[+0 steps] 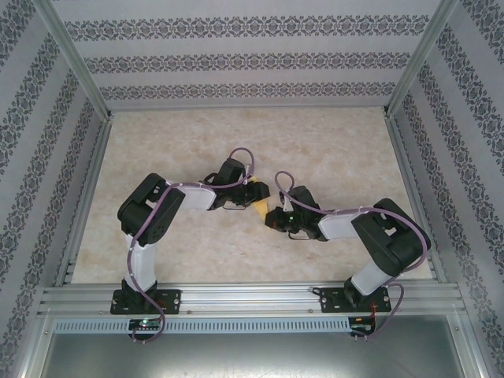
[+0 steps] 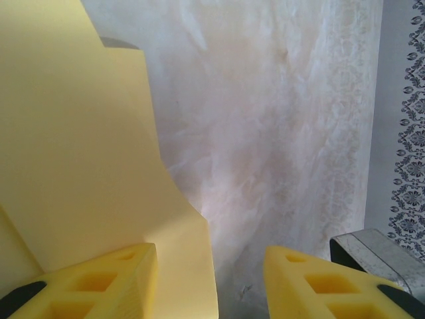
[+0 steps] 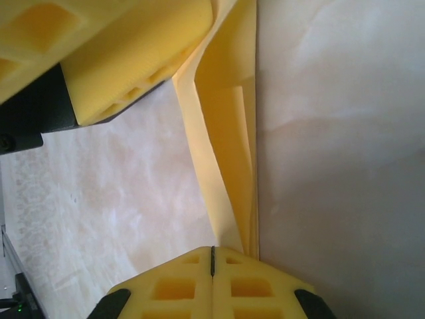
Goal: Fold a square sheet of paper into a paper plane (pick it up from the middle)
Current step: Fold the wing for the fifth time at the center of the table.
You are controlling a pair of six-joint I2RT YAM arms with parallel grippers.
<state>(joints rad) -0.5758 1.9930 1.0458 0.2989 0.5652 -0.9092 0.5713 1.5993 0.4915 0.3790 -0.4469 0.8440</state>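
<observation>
The sheet of paper (image 1: 260, 207) is yellow, folded into layers, and lies on the table between my two grippers. In the left wrist view the paper (image 2: 73, 153) covers the left side and its edge reaches into the gap of my left gripper (image 2: 211, 251), which is open with one finger (image 2: 113, 276) over the paper. My right gripper (image 3: 212, 251) is shut, jaws touching with nothing between them. The folded paper (image 3: 229, 133) runs as a narrow strip up to its right fingertip (image 3: 255, 279). The left gripper's finger (image 3: 133, 53) hangs over the strip's far end.
The pale marbled table (image 1: 236, 134) is boxed in by patterned walls (image 1: 236, 55) and aluminium rails (image 1: 252, 299) at the near edge. Both arms (image 1: 150, 213) (image 1: 386, 236) reach in toward the middle. A metal rail (image 2: 375, 249) and wall (image 2: 412, 133) show to the right of the left gripper.
</observation>
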